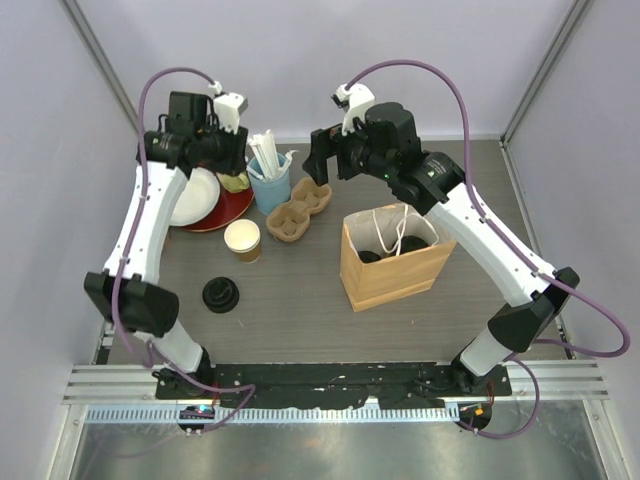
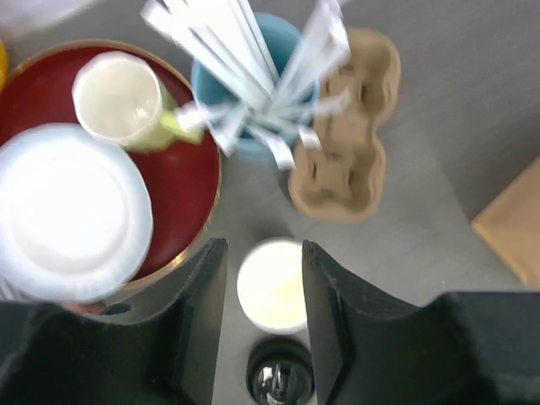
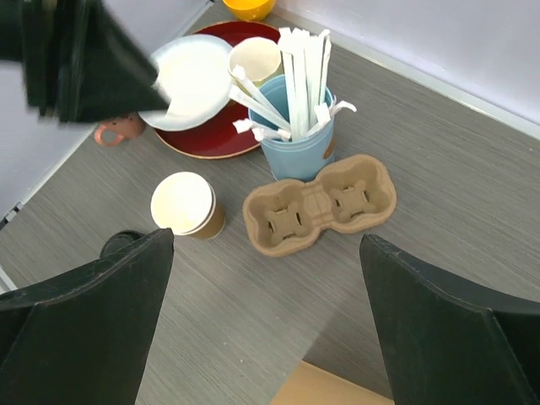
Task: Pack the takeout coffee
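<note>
Jaws of both grippers hold nothing: the left gripper (image 2: 261,253) stands partway apart, the right gripper (image 3: 266,240) wide. One lidless paper cup (image 1: 242,238) stands on the table (image 1: 300,300), a black lid (image 1: 221,295) lying near it.

Dark grey wood-grain table (image 1: 300,320), boxed in by plain pale lilac panels: far wall (image 1: 350,50), left wall (image 1: 45,150), right wall (image 1: 600,180). Slim grey metal posts (image 1: 98,60) at both far corners. Along near edge, ribbed aluminium rail (image 1: 330,388); nearer still, dull metal sheet (image 1: 330,450). Soft, even light throughout, only faint shadows.
</note>
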Robot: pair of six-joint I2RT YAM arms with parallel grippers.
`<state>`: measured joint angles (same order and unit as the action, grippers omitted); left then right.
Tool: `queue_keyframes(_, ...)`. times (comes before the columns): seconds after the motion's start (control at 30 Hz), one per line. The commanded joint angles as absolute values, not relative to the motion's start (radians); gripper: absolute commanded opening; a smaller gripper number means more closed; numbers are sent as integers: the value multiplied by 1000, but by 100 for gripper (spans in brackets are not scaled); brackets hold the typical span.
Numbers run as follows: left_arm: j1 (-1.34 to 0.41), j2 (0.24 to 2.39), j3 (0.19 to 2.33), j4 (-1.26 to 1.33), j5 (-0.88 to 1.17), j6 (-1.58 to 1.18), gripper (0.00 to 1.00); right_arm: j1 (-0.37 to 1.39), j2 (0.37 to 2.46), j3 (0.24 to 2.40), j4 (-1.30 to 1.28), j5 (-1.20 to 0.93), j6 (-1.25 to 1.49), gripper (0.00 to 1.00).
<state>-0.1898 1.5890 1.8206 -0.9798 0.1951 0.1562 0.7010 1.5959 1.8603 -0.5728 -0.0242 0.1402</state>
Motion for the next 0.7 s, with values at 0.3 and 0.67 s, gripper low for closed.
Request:
queue_keyframes(0.3,-103,1974,2181,-897,224,51,46,704,1477,1723,-523,-5,100,98)
queue_keyframes(0.67,-103,2054,2193,-900,262,61,41,706,1454,1718,-551,26,103,98)
